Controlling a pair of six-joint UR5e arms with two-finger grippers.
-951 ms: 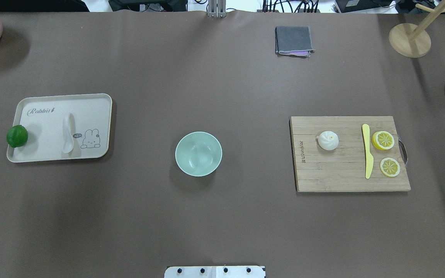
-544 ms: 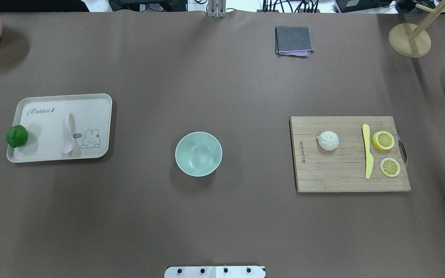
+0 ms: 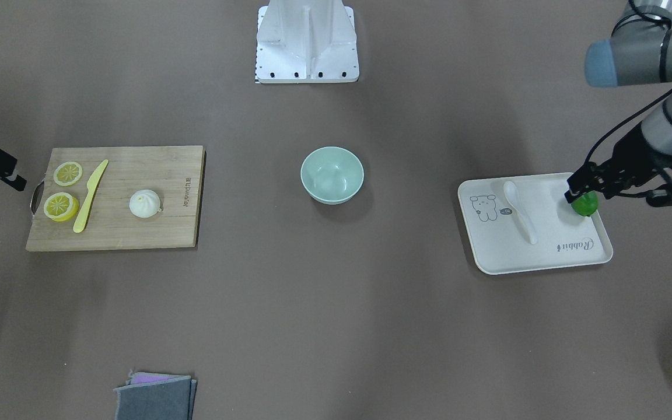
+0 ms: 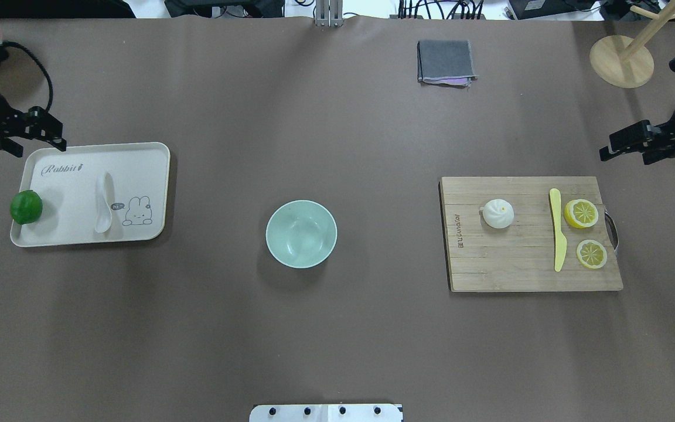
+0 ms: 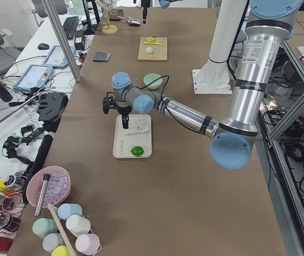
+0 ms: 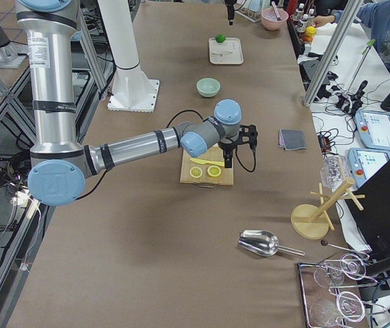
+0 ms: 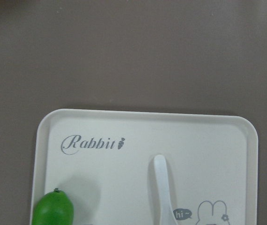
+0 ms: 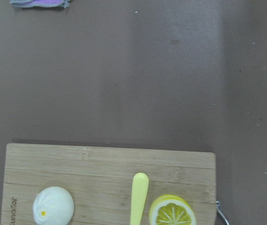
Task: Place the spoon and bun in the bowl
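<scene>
Left pincer (image 4: 55,133) and right pincer (image 4: 609,147) both gape, and the left, upper left, may clip the lime (image 4: 26,206) while seeking the spoon (image 4: 104,206).

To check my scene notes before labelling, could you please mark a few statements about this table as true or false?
1. The bowl is empty. True.
2. The bun sits on the cutting board. True.
3. The spoon lies on the cutting board. False: it lies on the tray, beside the rabbit drawing.
4. The lime is in the bowl. False: it rests at the tray's edge.
5. The yellow knife lies between the bun and the lemon slices. True.
</scene>
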